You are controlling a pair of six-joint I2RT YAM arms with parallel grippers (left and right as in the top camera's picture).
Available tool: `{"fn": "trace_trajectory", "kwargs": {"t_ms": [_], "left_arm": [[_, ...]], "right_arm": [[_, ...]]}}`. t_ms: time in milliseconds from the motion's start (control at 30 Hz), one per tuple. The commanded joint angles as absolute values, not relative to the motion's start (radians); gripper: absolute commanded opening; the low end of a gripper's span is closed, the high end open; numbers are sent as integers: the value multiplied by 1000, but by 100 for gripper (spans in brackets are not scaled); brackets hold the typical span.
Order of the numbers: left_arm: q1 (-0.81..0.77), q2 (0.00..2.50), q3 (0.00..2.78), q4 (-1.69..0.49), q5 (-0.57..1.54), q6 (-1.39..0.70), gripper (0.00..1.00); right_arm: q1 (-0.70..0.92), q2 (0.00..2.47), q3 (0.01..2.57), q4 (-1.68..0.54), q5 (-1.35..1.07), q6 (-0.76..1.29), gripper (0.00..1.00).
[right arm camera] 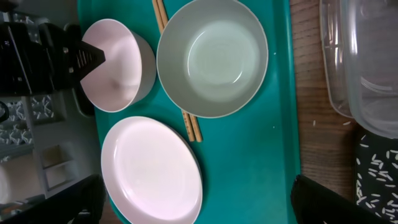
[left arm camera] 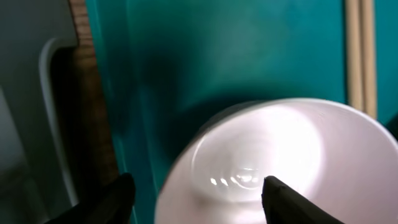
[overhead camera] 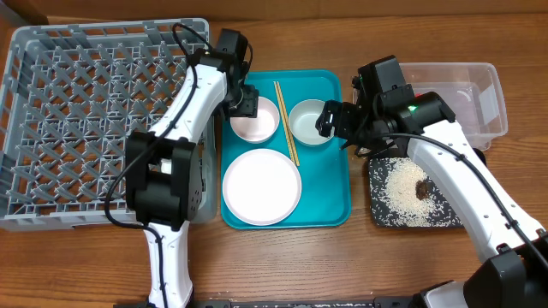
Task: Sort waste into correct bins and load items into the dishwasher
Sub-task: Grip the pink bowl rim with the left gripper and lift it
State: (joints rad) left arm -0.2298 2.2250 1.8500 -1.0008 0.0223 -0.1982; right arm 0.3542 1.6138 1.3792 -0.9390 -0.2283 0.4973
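Observation:
On the teal tray (overhead camera: 330, 201) stand a pink bowl (overhead camera: 257, 127), a pale green bowl (overhead camera: 306, 124), a round white plate (overhead camera: 261, 186) and a pair of wooden chopsticks (overhead camera: 286, 127) between the bowls. My left gripper (overhead camera: 246, 101) (left arm camera: 196, 199) is open and low at the pink bowl (left arm camera: 280, 149), straddling its left rim: one finger (left arm camera: 112, 199) outside over the tray, the other finger (left arm camera: 292, 202) inside. My right gripper (overhead camera: 330, 120) (right arm camera: 198, 186) hangs wide open above the tray, right of the green bowl (right arm camera: 211, 56), holding nothing. The grey dishwasher rack (overhead camera: 86, 94) lies at the left.
A clear plastic tub (overhead camera: 467, 94) stands at the back right. In front of it a black tray (overhead camera: 381, 214) holds scattered rice grains (overhead camera: 402, 192) and a small brown scrap (overhead camera: 422, 188). The left arm reaches over the rack's right wall.

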Motion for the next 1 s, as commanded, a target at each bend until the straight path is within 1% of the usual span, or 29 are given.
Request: {"fn": "trace_trajectory", "kwargs": {"t_ms": [0,33,67,100,267,433,533,600,733,967], "left_arm": [[-216,2222,1850,-999,27,-179,50],[-216,2222,1850,-999,27,-179,42],[-216,2222,1850,-999,27,-179,37],[-217,2222,1850,-999,27,-179,35],[-219,2225,1843,-1000,50,-179,35],[-223,2238,1834,-998,53,-180,19],[-223,2238,1834,-998,53,-191,13],[-223,2238,1834,-998,53,-199,6],[-224,2239,1834,-997,53,-206,4],[-224,2238,1834,-998,56,-206,4]], "right_arm": [[359,1598,1407,-933,-210,497,96],[359,1598,1407,-932,-209,497,96],[359,1598,1407,-930,-210,497,96],[359,1598,1407,-929,-209,497,96],[359,1598,1407,-930,-210,497,96],[359,1598,1407,-931,-210,497,96],[359,1598,1407,-933,-210,497,96],[359,1598,1407,-934,-210,497,96],[359,1598,1407,-937,-210,497,97],[359,1598,1407,-939,-210,497,97]]}}
